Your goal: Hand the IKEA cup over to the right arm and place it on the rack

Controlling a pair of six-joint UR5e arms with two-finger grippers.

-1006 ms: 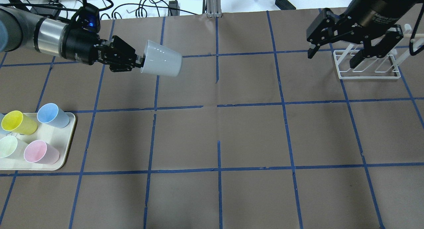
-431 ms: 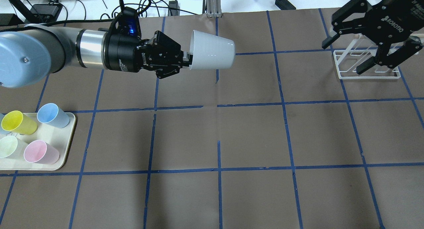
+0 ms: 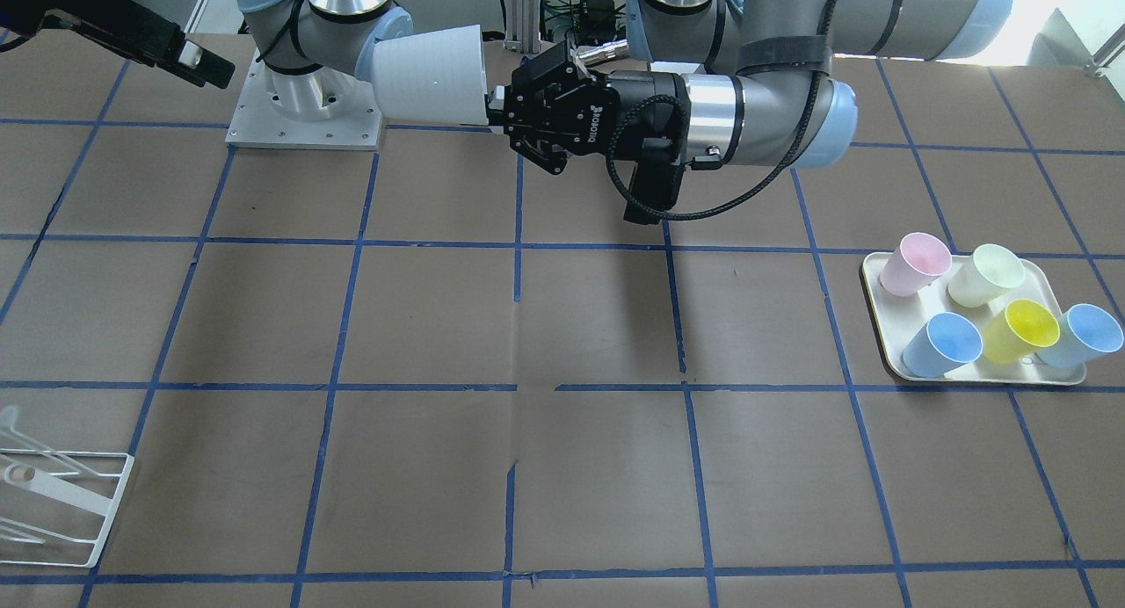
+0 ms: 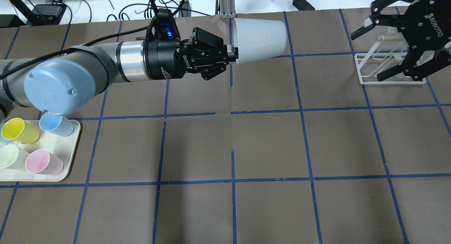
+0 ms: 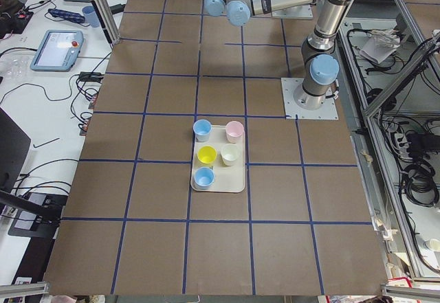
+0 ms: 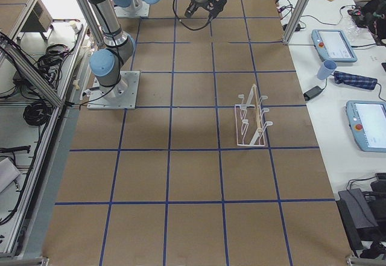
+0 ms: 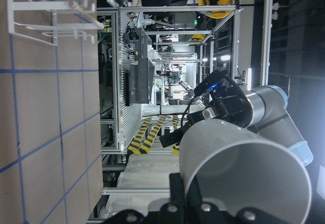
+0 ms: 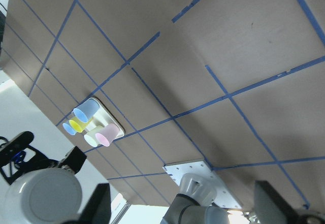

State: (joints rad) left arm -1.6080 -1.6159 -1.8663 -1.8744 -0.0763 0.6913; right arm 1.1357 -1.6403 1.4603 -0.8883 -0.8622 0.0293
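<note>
The pale grey IKEA cup (image 4: 259,37) is held on its side, high above the table at the far middle, base pointing toward the right arm. My left gripper (image 4: 230,55) is shut on its rim. Both also show in the front view: cup (image 3: 431,72), left gripper (image 3: 497,107). My right gripper (image 4: 367,56) hangs open and empty high above the table, well apart from the cup. The right wrist view shows the cup's base (image 8: 45,196) beside my dark fingers (image 8: 96,206). The rack stands empty on the table (image 6: 253,121).
A cream tray (image 4: 56,141) at the left front holds several cups: yellow (image 4: 19,131), light blue (image 4: 56,123), pink (image 4: 44,162) and cream-green (image 4: 10,156). The brown table top carries a blue tape grid. Cables lie beyond the far edge.
My left arm has swung right and toward the far edge, carrying the cup to the table's middle. My right gripper has risen a little and stays open.
</note>
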